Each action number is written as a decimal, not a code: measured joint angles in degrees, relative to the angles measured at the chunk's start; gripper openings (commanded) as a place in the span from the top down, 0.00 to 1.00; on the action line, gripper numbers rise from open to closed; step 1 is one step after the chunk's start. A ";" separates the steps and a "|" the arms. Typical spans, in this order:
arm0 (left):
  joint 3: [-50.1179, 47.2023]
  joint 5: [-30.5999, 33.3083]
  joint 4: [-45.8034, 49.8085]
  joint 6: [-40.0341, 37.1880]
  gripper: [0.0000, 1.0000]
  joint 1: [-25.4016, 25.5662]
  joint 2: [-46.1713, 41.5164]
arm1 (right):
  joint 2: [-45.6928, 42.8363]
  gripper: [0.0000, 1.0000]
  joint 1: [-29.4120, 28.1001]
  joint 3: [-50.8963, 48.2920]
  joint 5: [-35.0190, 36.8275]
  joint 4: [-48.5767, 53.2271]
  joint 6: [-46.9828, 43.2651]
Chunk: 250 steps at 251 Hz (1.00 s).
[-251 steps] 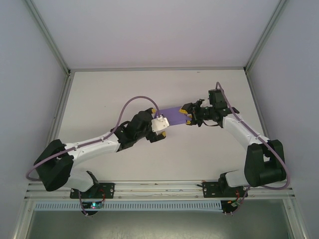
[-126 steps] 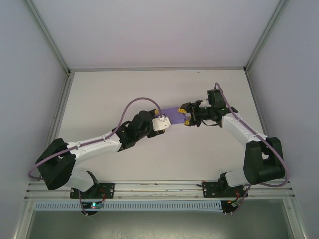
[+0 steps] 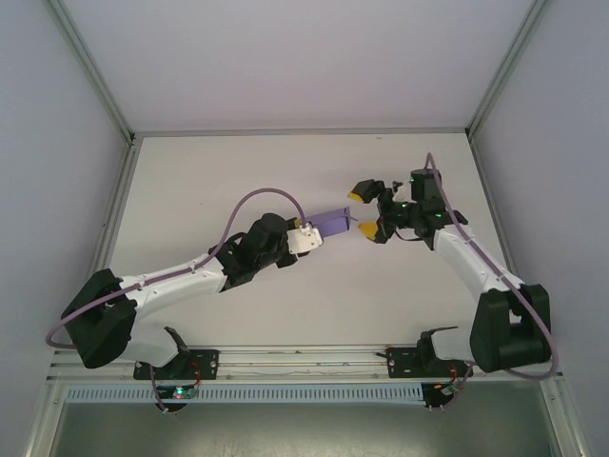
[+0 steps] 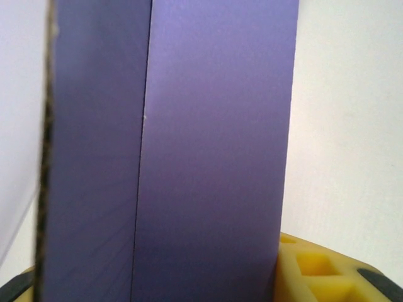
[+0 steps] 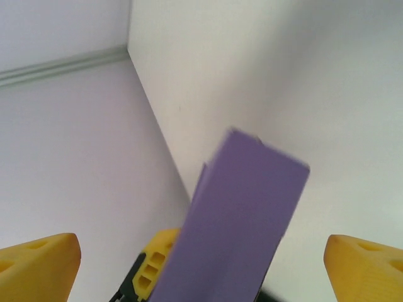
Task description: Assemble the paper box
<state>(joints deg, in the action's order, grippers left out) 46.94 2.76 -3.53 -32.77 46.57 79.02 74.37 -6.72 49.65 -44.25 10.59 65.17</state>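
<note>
The paper box (image 3: 331, 221) is a narrow purple folded piece held above the table's middle, its free end pointing right. My left gripper (image 3: 312, 232) is shut on its left end. In the left wrist view the paper box (image 4: 208, 157) stands close to the lens, with a crease down its face and one yellow fingertip (image 4: 315, 270) beside it. My right gripper (image 3: 364, 211) stands open just right of the box's free end, apart from it. In the right wrist view the paper box (image 5: 242, 214) sits ahead of and between my wide-spread yellow fingertips (image 5: 38, 264).
The white table (image 3: 209, 181) is walled by pale panels with metal rails at the left, back and right. A purple cable (image 3: 249, 197) loops over the left arm. Both arm bases sit on the near rail (image 3: 304, 357).
My right gripper has opened, let go of the box's right end and drawn back to the right. The left gripper has closed on the box, and the box now looks shorter and more folded.
</note>
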 measured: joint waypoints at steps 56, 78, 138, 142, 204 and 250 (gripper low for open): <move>4.28 -10.40 17.07 1.81 0.56 -3.41 -0.55 | -6.32 0.02 1.22 2.73 13.22 0.66 -24.13; 6.60 -15.34 24.11 1.77 0.56 -5.11 0.17 | -8.76 0.01 1.25 0.87 14.78 -3.69 -31.23; 13.22 -21.38 36.61 1.81 0.56 -9.01 8.48 | -8.20 0.02 0.26 -1.51 9.20 -8.02 -45.88; 13.84 -21.53 37.31 1.84 0.56 -9.25 9.33 | -8.11 0.01 -0.17 -1.51 8.74 -7.67 -47.15; 21.03 -24.00 42.58 1.55 0.56 -11.45 16.04 | -4.74 0.02 -12.66 2.25 11.23 4.94 -65.59; 21.24 -25.22 43.47 0.83 0.56 -11.82 16.22 | 0.48 0.16 -18.78 5.38 18.80 12.17 -72.54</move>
<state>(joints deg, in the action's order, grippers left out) 68.18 -22.46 39.94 -31.94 34.74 95.24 74.85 -25.50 55.02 -25.45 22.76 -7.38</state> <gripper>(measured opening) 0.439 0.924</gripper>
